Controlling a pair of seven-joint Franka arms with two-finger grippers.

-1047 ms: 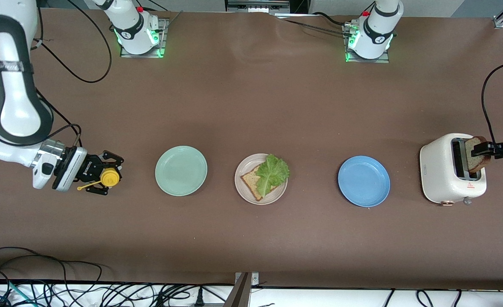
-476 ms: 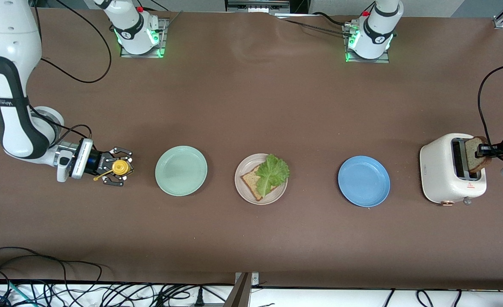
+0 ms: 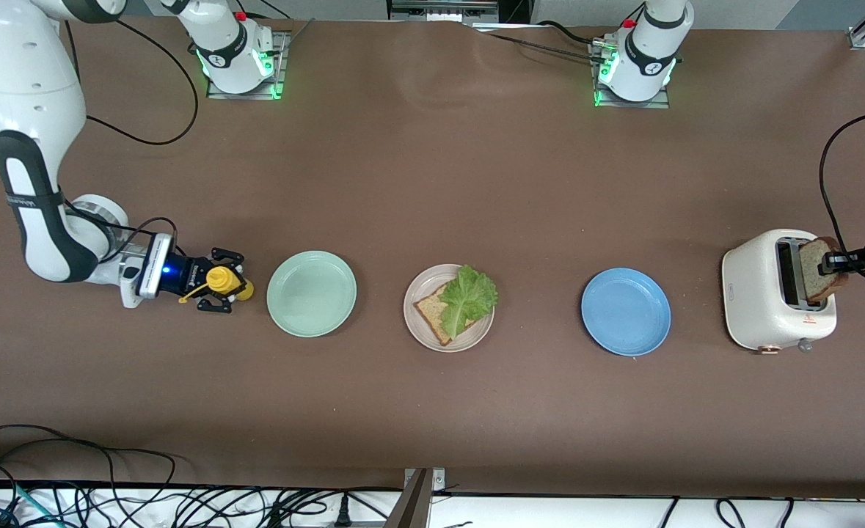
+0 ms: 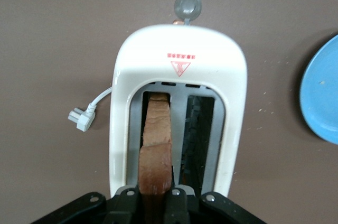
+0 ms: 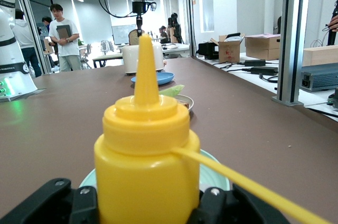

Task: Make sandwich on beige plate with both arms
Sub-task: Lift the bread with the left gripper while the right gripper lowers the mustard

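At frame right, the left gripper pinches the toast in the toaster; a skewed pull could snag it. At frame left, the right gripper clamps the mustard bottle, which might leak.

Matt brown table covering, faintly creased. Glossy ceramic-looking plates: beige plate, mint plate beside it, blue plate. Smooth speckled cream toaster. Shiny yellow plastic bottle.

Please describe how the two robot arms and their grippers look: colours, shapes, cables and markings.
Both arms are glossy white with rounded links and black joint sections. The right arm carries small grey lettering and a black cable. Bases glow green. The right gripper and left gripper are black, two-fingered; a blue light shines at the right wrist.
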